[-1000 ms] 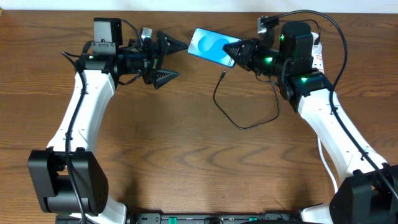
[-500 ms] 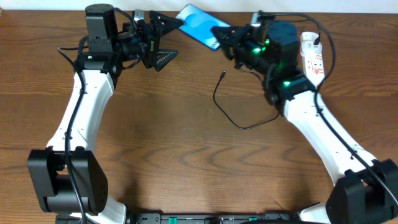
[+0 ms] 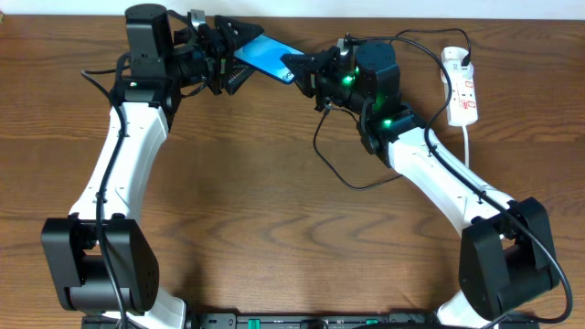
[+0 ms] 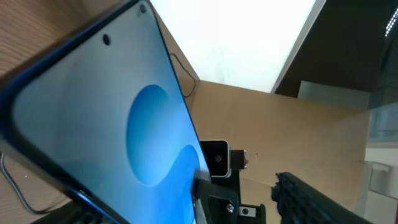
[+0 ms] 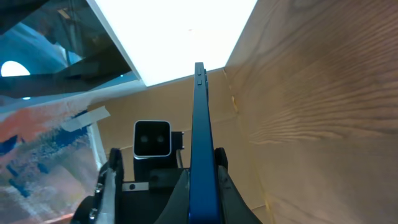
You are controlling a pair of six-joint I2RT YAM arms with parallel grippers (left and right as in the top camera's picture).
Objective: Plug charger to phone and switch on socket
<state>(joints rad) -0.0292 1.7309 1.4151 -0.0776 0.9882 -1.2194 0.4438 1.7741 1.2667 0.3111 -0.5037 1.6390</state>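
Note:
The phone, its screen lit blue, is held in the air at the table's back between both grippers. My right gripper is shut on its right end; the right wrist view shows the phone edge-on between my fingers. My left gripper is open, with the phone's left end between its spread fingers. The screen fills about the left half of the left wrist view. The charger cable loops on the table below the right arm, its tip hidden. The socket lies at the far right.
A black plug sits in the socket's top end, and its thick white cord runs toward the front. The right arm crosses above the cable loop. The table's back edge is close behind the phone.
My right gripper carried the phone leftward and toward the back. The left gripper turned to face it, and the phone's left end now sits between the left fingers.

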